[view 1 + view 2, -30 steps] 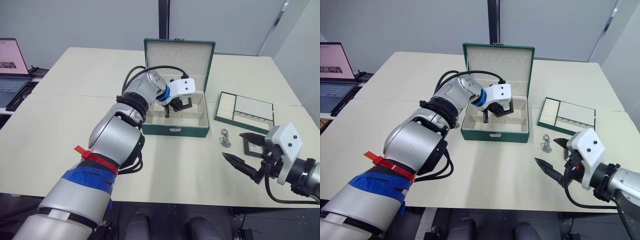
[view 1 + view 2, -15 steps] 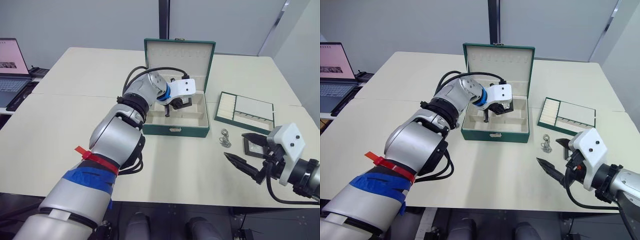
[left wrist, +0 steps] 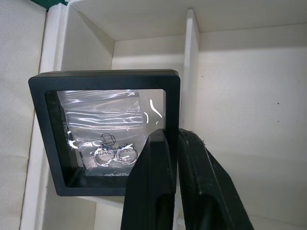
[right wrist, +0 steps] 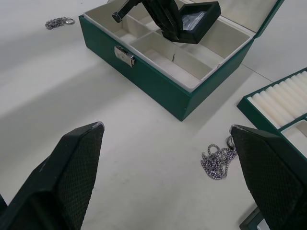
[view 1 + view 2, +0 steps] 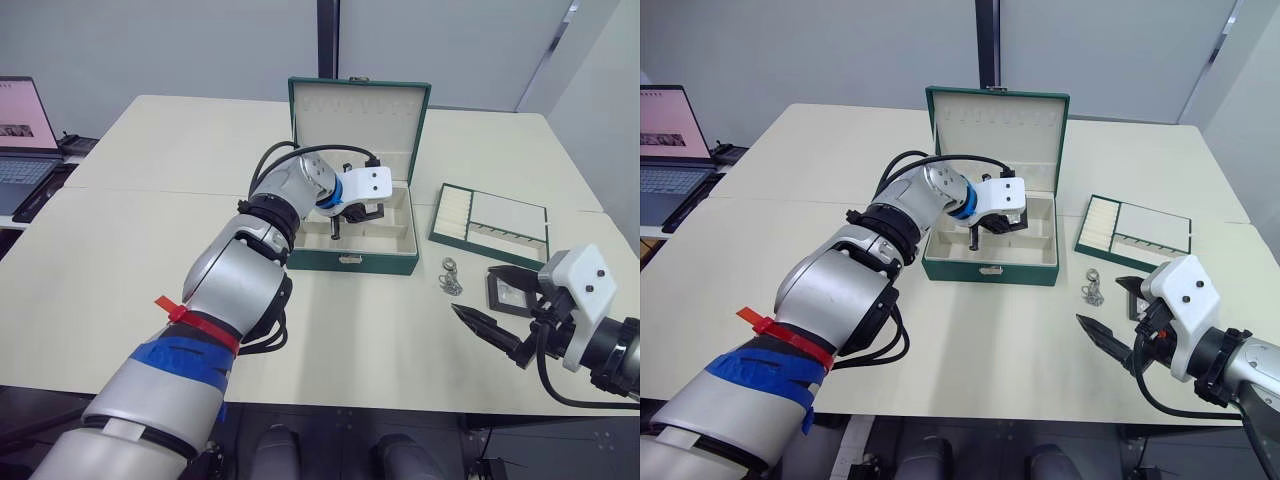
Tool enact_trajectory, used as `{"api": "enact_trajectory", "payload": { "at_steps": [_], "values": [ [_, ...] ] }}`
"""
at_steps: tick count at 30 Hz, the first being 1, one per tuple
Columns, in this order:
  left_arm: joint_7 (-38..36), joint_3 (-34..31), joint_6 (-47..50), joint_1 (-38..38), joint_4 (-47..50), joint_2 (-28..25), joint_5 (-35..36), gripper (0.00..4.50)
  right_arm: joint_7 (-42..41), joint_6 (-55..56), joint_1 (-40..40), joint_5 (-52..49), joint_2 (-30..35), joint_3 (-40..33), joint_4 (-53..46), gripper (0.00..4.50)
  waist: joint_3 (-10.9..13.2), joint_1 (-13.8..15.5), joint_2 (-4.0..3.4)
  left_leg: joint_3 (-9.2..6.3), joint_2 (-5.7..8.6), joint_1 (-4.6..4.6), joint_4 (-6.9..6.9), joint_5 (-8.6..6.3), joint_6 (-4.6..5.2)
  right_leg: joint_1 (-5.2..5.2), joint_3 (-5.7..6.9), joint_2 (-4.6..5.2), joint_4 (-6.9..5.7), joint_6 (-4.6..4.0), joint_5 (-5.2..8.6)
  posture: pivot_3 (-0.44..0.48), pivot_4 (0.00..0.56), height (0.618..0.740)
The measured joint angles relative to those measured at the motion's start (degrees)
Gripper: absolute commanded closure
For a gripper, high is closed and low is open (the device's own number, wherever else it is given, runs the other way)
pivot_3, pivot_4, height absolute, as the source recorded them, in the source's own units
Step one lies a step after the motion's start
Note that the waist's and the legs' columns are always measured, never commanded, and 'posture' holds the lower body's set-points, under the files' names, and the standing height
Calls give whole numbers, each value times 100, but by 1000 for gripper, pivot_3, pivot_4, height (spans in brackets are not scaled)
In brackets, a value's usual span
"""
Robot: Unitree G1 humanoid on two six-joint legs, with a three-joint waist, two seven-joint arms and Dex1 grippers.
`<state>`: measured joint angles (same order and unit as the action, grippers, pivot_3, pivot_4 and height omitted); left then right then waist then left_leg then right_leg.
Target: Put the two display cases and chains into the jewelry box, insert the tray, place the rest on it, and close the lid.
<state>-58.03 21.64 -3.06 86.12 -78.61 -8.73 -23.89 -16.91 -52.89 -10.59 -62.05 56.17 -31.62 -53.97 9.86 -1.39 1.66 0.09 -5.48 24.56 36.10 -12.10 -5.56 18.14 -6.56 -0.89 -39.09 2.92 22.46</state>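
The jewelry box stands open at the table's middle, its lid upright. My left gripper is inside the box, shut on the frame of a black display case that hangs tilted over a cream compartment. A second display case lies flat on the table at the right. Silver chains lie between it and the box. My right gripper hovers open just in front of that case. The green tray rests right of the box.
A laptop sits on a desk at the far left. In the right wrist view another small chain cluster lies on the table beyond the box's clasp.
My left gripper has shifted slightly right and lower inside the box with the case. The right gripper has drifted a little to the right, still open.
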Motion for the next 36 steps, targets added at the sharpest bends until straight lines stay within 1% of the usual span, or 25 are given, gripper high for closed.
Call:
{"api": "enact_trajectory", "payload": {
  "at_steps": [5,6,7,9,11,14,17,18,21,23,24,25,26,27,28,29,30,32,34,35,36],
  "values": [
    [6,-4,-41,0,-1,0,1,2059,4,0,4,2,0,1,0,0,0,0,0,0,0,0,0,0,0,0,0,0,0,0,0,0,150,740],
    [0,-7,-43,0,-1,-1,1,1824,4,0,7,2,1,3,0,0,0,0,0,0,0,0,0,0,0,0,0,0,0,0,0,0,150,740],
    [-21,-14,-41,1,-1,-3,4,1451,4,0,13,3,1,6,0,0,0,0,0,0,0,0,0,0,0,0,0,0,0,0,0,0,150,740],
    [-134,-55,-24,2,-2,-14,20,905,4,1,28,5,2,21,0,0,0,-1,0,0,0,0,0,0,0,0,0,0,0,0,0,0,150,740],
    [-403,-151,18,15,-1,-57,78,905,-4,4,66,7,5,43,1,0,0,-6,0,0,0,0,0,1,0,0,0,0,-1,0,0,0,150,740],
    [-1044,-476,160,162,2,-286,375,905,-42,8,177,10,22,168,20,0,0,-24,0,0,0,0,0,1,1,2,0,-1,-3,0,0,0,150,740],
    [-1638,-915,277,330,178,-637,809,905,-56,35,349,16,25,301,29,0,-1,-30,-3,-2,-1,-1,-1,1,1,1,1,-1,-3,0,0,0,150,740],
    [-1912,-1138,319,336,312,-825,1035,905,-65,63,427,34,24,406,39,0,-3,-35,-5,-1,-1,-2,-1,1,1,1,1,-1,-3,0,0,0,150,740],
    [-2587,-1543,740,122,880,-1294,1559,905,-143,139,583,118,-2,691,111,0,-9,-46,-16,-1,-4,-4,-1,2,1,1,4,-1,-4,0,0,0,150,740],
    [-2935,-1630,1141,-295,1592,-1648,1795,905,-187,157,673,191,-29,870,197,0,-18,-56,-31,0,-9,-7,0,3,0,0,3,-1,-6,0,0,0,150,740],
    [-3130,-1720,1579,-806,2422,-1926,2008,905,-228,196,717,240,-42,940,256,0,-27,-71,-47,4,-11,-8,-1,3,0,0,1,-1,-4,0,0,0,150,740],
    [-3230,-1790,1895,-1152,2915,-2105,2175,736,-257,211,718,258,-45,962,295,0,-29,-74,-50,4,-15,-9,0,3,-1,0,2,-1,-9,0,0,0,150,740],
    [-3282,-1925,2428,-1752,3851,-2365,2440,566,-332,232,732,288,-45,1024,341,0,-30,-90,-52,2,-23,-10,0,4,-1,1,5,-3,-10,0,0,0,150,740],
    [-3277,-2034,2847,-2259,4543,-2570,2642,386,-393,238,721,315,-45,1064,389,0,-30,-91,-52,-4,-26,-10,4,4,-2,-2,14,-4,-12,0,0,0,150,740],
    [-3229,-2141,3250,-2758,5293,-2773,2821,76,-456,254,728,363,-45,1109,432,0,-30,-88,-52,-6,-27,-9,6,4,-3,-2,15,-4,-11,0,0,0,150,740],
    [-3126,-2274,3648,-3236,6040,-2976,3007,21,-520,273,714,435,-49,1142,479,0,-30,-80,-51,-8,-27,-10,9,4,-3,-5,17,-3,-12,0,0,0,150,740],
    [-3013,-2418,3930,-3527,6486,-3074,3143,21,-568,293,695,482,-56,1172,529,0,-30,-63,-51,-14,-27,-9,18,4,-2,-8,23,-3,-14,0,0,0,150,740],
    [-2585,-2960,4531,-4120,7503,-3146,3573,21,-684,367,679,605,-117,1285,595,0,-31,-24,-51,-25,-27,-9,37,3,-1,-24,37,-1,-17,0,1,0,150,740],
    [-2162,-3590,4843,-4769,8332,-3198,3912,21,-817,433,639,716,-141,1383,621,0,-36,-14,-54,-30,-27,-10,52,1,1,-42,49,4,-11,1,1,0,150,740],
    [-1925,-3904,4992,-5251,8763,-3246,4063,21,-912,486,557,779,-172,1410,640,0,-43,-17,-54,-31,-27,-12,54,0,1,-48,52,4,-6,1,1,0,150,740],
    [-1757,-4093,5124,-5585,8983,-3265,4159,21,-966,503,511,828,-183,1449,664,0,-43,-17,-55,-36,-26,-14,54,0,2,-54,60,4,-5,1,1,0,150,740]
  ]
}}
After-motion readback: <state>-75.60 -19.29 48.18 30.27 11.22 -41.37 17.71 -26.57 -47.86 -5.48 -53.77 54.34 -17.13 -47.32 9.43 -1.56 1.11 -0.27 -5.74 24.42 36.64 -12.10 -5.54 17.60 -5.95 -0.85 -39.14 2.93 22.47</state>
